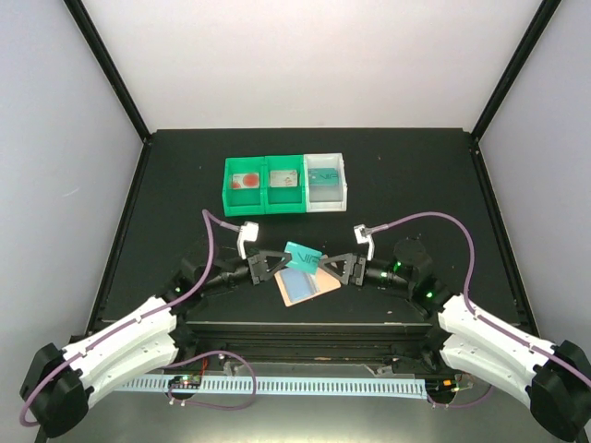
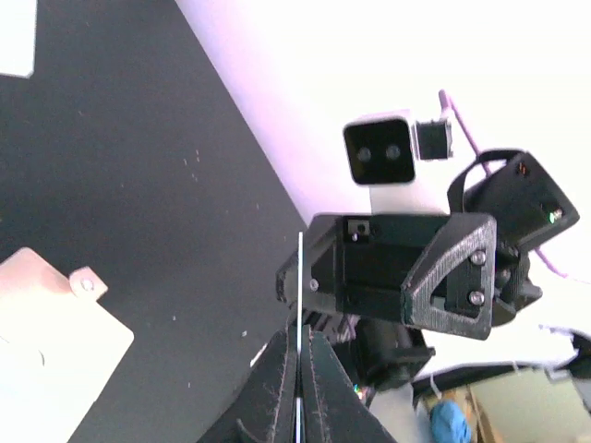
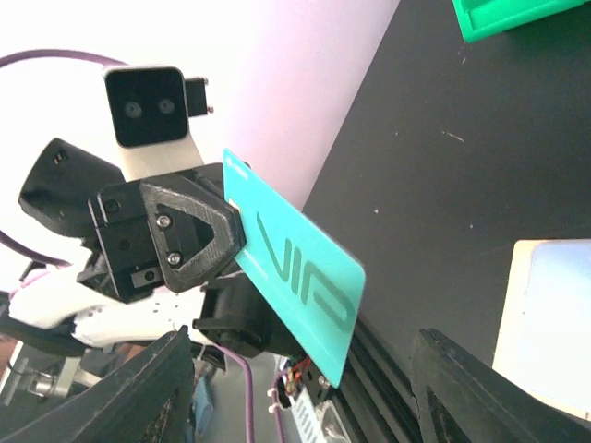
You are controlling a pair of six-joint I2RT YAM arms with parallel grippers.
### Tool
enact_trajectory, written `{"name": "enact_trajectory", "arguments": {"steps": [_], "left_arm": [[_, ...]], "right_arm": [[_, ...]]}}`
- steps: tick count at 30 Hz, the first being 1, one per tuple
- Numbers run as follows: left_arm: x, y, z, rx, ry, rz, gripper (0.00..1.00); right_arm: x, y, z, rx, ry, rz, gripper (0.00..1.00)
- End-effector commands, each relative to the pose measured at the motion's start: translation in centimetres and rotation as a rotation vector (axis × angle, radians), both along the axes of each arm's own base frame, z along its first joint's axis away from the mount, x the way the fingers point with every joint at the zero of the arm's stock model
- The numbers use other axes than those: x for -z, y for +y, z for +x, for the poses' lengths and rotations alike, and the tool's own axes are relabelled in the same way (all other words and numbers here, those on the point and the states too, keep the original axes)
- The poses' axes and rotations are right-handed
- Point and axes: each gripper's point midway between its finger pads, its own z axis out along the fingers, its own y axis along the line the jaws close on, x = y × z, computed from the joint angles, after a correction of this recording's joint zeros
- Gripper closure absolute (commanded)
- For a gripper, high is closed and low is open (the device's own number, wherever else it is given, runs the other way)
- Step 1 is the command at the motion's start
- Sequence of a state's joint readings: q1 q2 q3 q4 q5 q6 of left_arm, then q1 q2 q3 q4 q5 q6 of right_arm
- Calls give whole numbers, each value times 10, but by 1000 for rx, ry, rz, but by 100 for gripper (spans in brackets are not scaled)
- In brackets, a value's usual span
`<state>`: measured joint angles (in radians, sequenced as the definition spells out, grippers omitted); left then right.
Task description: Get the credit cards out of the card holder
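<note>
**Teal on black**

And there's the teal card (image 3: pixel 295 277), VIP lettered across it in a darker teal! The card holder (image 1: pixel 300 288) shows tan-peach with a pale blue-grey panel, all on a black table (image 1: pixel 416 185). Now the bins: left green bin (image 1: pixel 245 205) with a white card splashed red (image 1: pixel 246 179), middle green bin (image 1: pixel 284 205) with a grey card (image 1: pixel 285 178), then the white bin (image 1: pixel 327 204). Purple cables (image 1: pixel 434 219), white arms (image 1: pixel 138 337).

The thin teal plastic card (image 3: pixel 295 277) carries the letters "VIP" (large, in a darker teal, across its face); nothing else is legible.
</note>
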<state>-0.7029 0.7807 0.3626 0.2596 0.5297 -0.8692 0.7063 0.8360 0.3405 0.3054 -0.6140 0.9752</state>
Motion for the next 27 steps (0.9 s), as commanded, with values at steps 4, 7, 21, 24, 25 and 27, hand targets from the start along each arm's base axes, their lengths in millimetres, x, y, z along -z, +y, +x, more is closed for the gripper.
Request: {"name": "enact_trajectory", "arguments": {"steps": [4, 7, 21, 24, 25, 27], "left_arm": [[-29, 17, 16, -166, 16, -188, 98], [-32, 22, 16, -189, 32, -245, 99], [-38, 38, 22, -274, 48, -361, 98], [-36, 38, 22, -276, 54, -360, 98], [-35, 38, 22, -276, 57, -362, 98], [-35, 38, 22, -276, 59, -370, 99]], "right_arm": [[-34, 1, 13, 69, 30, 129, 47], [-39, 1, 18, 88, 30, 139, 58], [-46, 17, 29, 73, 52, 169, 72], [-48, 22, 31, 63, 55, 172, 72], [-48, 24, 31, 58, 56, 171, 72], [-50, 28, 32, 43, 54, 170, 73]]}}
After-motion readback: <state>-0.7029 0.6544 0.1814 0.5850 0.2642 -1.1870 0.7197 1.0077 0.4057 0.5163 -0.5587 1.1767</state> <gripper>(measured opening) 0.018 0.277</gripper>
